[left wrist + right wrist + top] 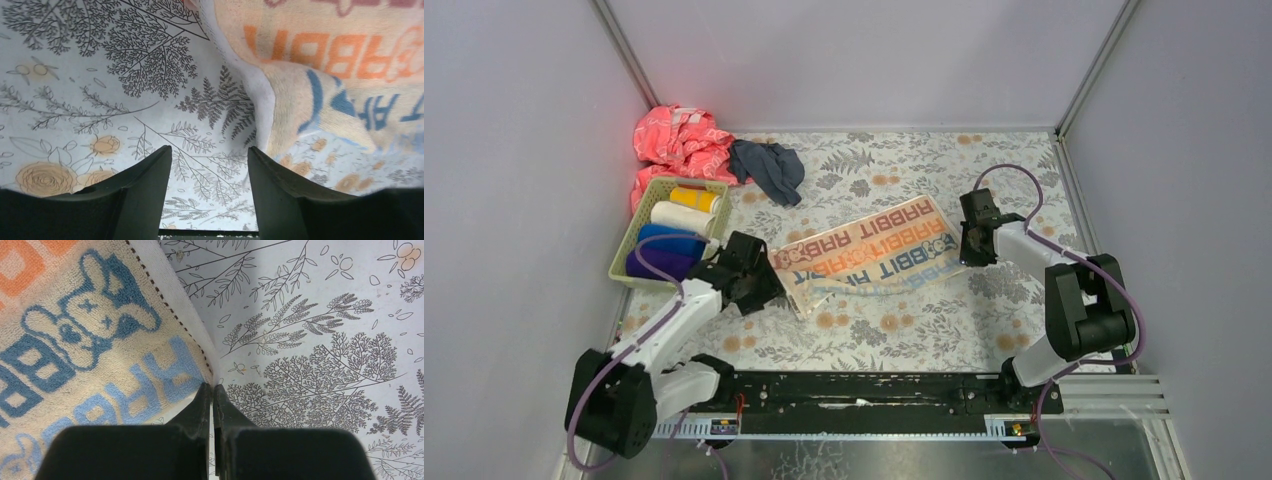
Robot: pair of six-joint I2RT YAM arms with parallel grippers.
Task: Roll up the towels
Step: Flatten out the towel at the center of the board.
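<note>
Cream RABBIT towel (869, 255) is spread on the worktop (904, 340), partly folded and rumpled, just beside the green basket (631, 232). The left end effector (209, 150) is seen open and empty at the basket-side edge. The right end effector (213, 386) is closed at the corner farthest from the basket; an actual pinch can't be confirmed. Soft, light, floppy terry, so it's probably best taken by the hemmed corners.

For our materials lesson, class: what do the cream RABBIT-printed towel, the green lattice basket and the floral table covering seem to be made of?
Cream RABBIT-printed towel: looped terry cloth, probably cotton; fuzzy matte pile, stitched flat hem.
Green lattice basket: likely moulded plastic; rigid uniform grid.
Floral table covering: smooth printed sheet, vinyl or cloth, unclear.
</note>
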